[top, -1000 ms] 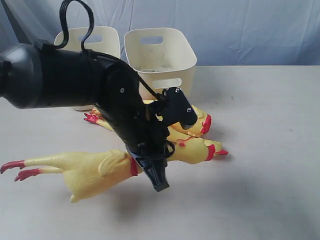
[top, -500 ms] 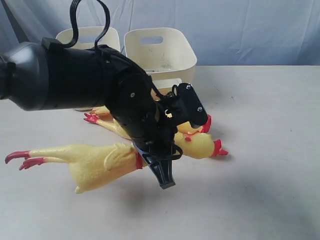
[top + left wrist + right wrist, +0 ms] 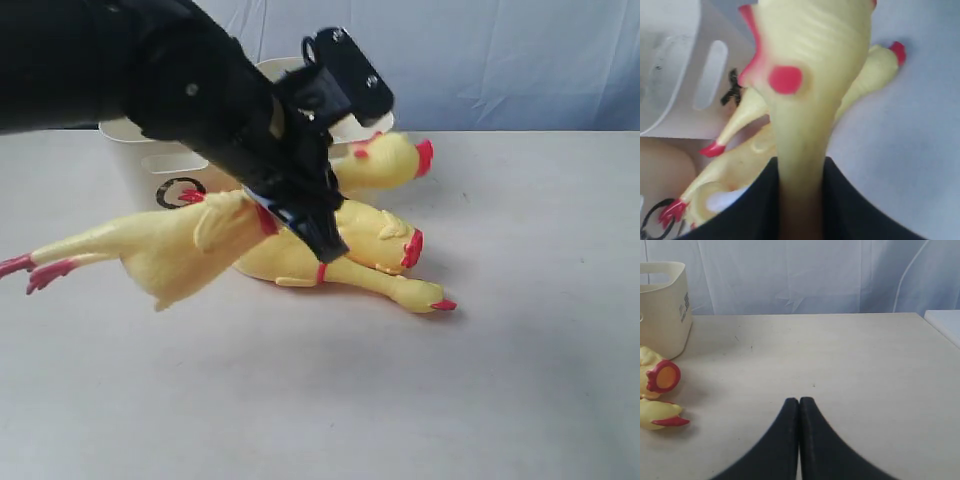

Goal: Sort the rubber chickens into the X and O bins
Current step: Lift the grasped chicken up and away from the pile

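Left gripper (image 3: 300,215) is clamped on the neck of one chicken (image 3: 180,250), holding it clear of the table (image 3: 500,380), with body and feet drooping sideways. It looks light, soft and floppy. The neck is a fair grab point, but the body will likely swing, so go slow. Behind it, two more chickens (image 3: 370,232) lie touching on the table. Further back is the O tub (image 3: 125,165). The second tub (image 3: 675,100) is mostly hidden by the arm and its mark is hard to read. Right gripper (image 3: 799,401) is pinched shut with nothing in it, well above the table.
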You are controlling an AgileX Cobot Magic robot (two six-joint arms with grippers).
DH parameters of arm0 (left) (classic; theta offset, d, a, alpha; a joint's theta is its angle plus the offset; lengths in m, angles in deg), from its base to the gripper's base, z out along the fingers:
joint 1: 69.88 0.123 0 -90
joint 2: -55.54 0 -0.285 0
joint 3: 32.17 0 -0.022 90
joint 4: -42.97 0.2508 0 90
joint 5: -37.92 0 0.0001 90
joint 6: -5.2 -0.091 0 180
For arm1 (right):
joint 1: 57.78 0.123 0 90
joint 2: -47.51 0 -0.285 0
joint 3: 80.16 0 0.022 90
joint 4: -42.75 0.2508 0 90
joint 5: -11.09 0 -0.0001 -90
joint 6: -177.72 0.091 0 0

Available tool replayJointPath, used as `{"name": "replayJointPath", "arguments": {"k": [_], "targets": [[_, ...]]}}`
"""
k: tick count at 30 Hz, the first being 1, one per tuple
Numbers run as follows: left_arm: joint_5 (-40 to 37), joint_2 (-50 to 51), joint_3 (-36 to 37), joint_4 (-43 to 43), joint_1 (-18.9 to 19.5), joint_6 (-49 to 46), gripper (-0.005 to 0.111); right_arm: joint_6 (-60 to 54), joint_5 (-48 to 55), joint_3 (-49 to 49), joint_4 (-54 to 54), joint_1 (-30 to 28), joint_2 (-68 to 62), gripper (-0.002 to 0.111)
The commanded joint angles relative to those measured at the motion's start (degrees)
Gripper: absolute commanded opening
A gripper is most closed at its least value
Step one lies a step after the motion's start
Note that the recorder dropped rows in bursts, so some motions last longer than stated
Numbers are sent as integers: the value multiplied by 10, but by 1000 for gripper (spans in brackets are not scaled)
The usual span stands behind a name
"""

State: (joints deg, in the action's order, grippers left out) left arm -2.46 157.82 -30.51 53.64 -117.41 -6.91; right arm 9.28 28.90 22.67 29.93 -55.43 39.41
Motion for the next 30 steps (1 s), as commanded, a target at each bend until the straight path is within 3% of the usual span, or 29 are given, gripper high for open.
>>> {"name": "replayJointPath", "arguments": {"k": [1, 17, 22, 30], "targets": [[13, -29, -16, -6, 57, 12, 0, 0, -3, 0, 0, 1, 3, -1], [190, -58, -27, -243, 314, 11, 0, 0, -3, 0, 0, 1, 3, -1], [278, -58, -27, -399, 407, 10, 0, 0, -3, 0, 0, 1, 3, -1], [395, -55, -27, -547, 492, 10, 0, 0, -3, 0, 0, 1, 3, -1]]}}
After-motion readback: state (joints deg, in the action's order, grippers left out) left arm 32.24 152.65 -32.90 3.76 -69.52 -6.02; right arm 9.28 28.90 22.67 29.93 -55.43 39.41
